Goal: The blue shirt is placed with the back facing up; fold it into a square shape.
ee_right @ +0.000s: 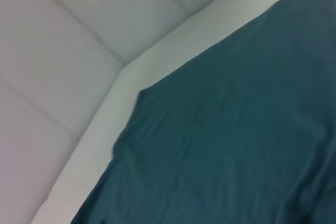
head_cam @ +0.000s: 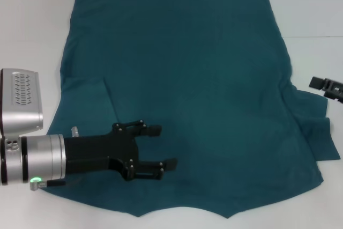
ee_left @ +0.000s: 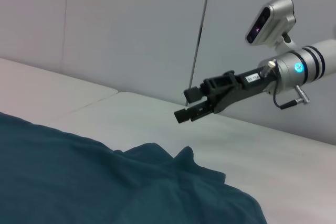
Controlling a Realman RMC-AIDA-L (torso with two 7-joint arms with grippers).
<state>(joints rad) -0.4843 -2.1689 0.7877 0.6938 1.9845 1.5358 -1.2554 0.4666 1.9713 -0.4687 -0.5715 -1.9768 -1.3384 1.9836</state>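
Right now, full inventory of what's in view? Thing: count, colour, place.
blue shirt: 1, dark teal-blue, spread flat across the middle of the table, the sleeve on the robot's left folded in over the body, the sleeve on its right rumpled
table: 1, white, under the shirt
wall: 1, pale grey panels, behind the table
left claw: 1, black, open, above the shirt's near left part
right claw: 1, black, open, in the air off the shirt's right edge
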